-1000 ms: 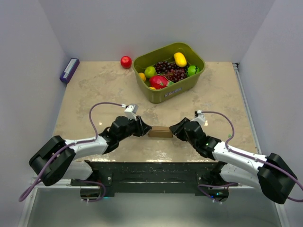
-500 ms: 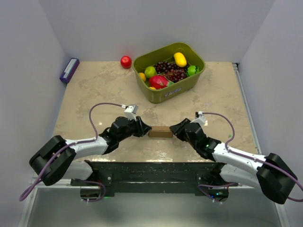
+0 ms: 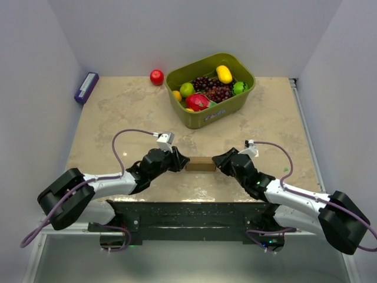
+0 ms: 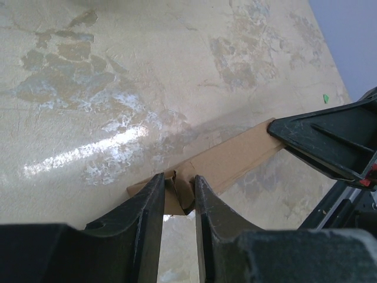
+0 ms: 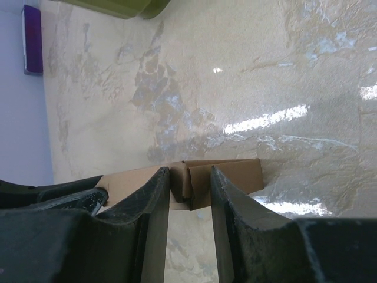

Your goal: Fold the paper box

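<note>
The paper box point(image 3: 200, 164) is a small, flat brown cardboard shape held just above the beige tabletop between the two arms. My left gripper point(image 3: 181, 162) holds its left end, and in the left wrist view the folded end flaps of the box point(image 4: 235, 158) are pinched between the fingers of that gripper point(image 4: 178, 197). My right gripper point(image 3: 219, 161) holds the opposite end. The right wrist view shows the box point(image 5: 242, 174) with its creased end flaps squeezed inside that gripper point(image 5: 189, 188). Both grippers are shut on the cardboard, facing each other.
An olive-green bin point(image 3: 235, 101) full of fruit stands behind the box, with a red apple point(image 3: 156, 77) to its left. A purple box point(image 3: 86, 87) lies at the far left edge. The black arm mount point(image 3: 188, 215) runs along the near edge.
The right jaws have narrowed a little on the box's end. The left arm has edged slightly rightward. The box has hardly moved.
</note>
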You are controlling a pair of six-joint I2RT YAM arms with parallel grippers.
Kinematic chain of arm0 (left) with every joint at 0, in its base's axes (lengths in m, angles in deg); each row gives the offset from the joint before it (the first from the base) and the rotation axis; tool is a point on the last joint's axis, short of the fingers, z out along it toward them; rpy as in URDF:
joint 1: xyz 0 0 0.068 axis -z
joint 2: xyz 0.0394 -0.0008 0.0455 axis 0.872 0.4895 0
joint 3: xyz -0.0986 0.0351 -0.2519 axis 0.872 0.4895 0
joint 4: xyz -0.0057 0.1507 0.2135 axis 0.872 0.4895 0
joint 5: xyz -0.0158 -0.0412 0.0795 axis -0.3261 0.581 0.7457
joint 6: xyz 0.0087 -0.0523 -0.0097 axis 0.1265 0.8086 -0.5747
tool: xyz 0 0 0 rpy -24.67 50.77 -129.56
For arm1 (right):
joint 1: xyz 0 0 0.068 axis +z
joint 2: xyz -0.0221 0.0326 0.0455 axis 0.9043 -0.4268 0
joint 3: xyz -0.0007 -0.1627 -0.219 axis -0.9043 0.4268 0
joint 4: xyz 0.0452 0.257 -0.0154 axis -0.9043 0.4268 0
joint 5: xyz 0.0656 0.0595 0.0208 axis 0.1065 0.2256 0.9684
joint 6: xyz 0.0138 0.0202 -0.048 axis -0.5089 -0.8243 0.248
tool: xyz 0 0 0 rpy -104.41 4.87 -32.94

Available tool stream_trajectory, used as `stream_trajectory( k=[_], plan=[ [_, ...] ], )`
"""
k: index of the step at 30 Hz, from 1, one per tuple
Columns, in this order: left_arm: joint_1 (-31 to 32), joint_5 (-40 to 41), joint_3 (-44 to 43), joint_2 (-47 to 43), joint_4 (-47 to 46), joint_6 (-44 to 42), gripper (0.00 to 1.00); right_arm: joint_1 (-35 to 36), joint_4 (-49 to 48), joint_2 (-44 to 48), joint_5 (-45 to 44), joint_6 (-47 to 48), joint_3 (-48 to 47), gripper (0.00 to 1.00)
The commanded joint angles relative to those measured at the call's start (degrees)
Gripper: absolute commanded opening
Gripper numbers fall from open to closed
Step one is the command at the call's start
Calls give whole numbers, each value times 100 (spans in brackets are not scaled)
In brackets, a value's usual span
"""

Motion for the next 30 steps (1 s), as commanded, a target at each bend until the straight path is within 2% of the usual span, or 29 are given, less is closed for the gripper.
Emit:
stream_trajectory(
  k=[1, 10, 16, 24, 30],
  plan=[
    [390, 189, 277, 637, 2037, -413, 20, 43, 1076, -259, -158, 161, 459, 23],
    [408, 198, 286, 558, 1712, -457, 16, 139, 883, 13, -201, 442, 469, 10],
    [356, 233, -319, 610, 1430, -693, 11, 148, 821, 14, -403, 802, 118, 0],
    [48, 163, -1004, 935, 1220, -1177, 8, 148, 391, -329, -623, 1101, -357, 0],
    [-66, 268, -1330, 1076, 649, -1643, 8, 148, -145, -953, -755, 1541, -762, 0]
  ],
)
